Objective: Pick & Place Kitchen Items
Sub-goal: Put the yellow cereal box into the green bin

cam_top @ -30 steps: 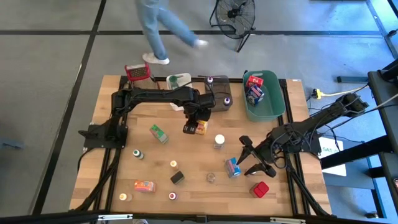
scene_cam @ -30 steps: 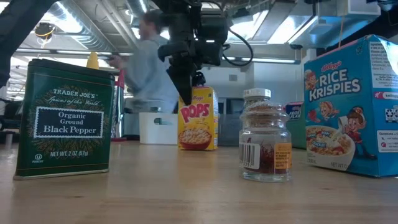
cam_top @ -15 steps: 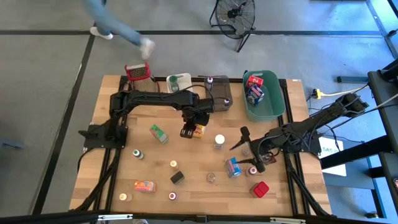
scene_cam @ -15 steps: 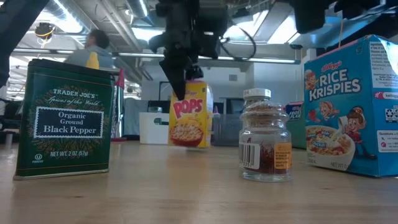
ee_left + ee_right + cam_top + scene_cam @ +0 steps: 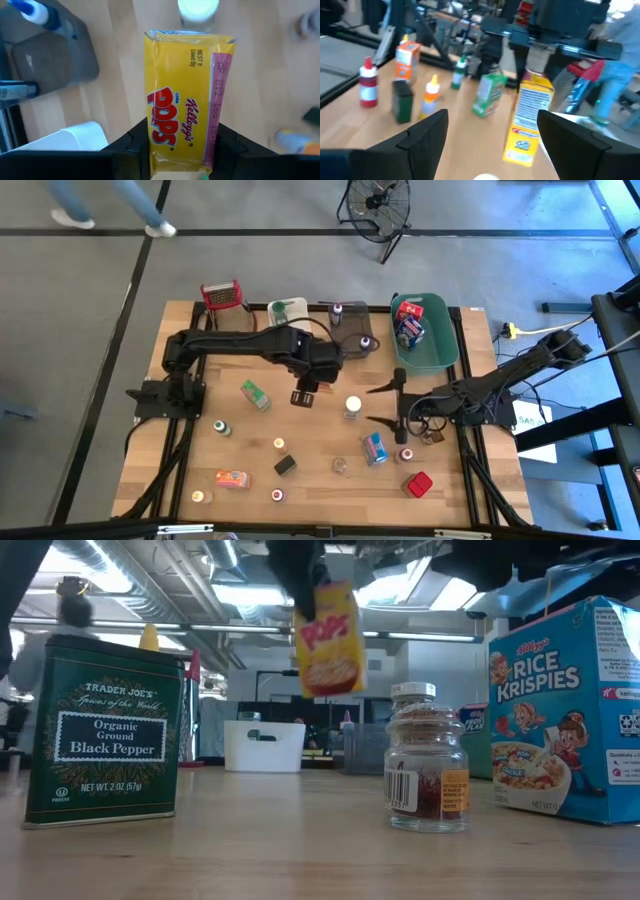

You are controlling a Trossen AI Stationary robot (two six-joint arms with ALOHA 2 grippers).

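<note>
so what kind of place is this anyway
Probably a robotics lab or workshop, not a kitchen: a wooden table on a taped concrete floor, exposed ceiling ducts under strip lights, and a floor fan nearby.

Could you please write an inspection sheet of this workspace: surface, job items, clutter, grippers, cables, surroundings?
Surface: wooden table, dry, no spills seen.
Job's things: yellow Pops box held in the air; black pepper tin, spice jar and Rice Krispies box stand upright; small bottles and boxes scattered.
Clutter: green tub holding boxes, grey tub, white tub, red-topped grater along the far edge.
Grippers: left gripper shut on the Pops box; right gripper open, empty.
Cables: cables beside the table's right edge.
Surroundings: a person's legs on the floor, fan.
</note>
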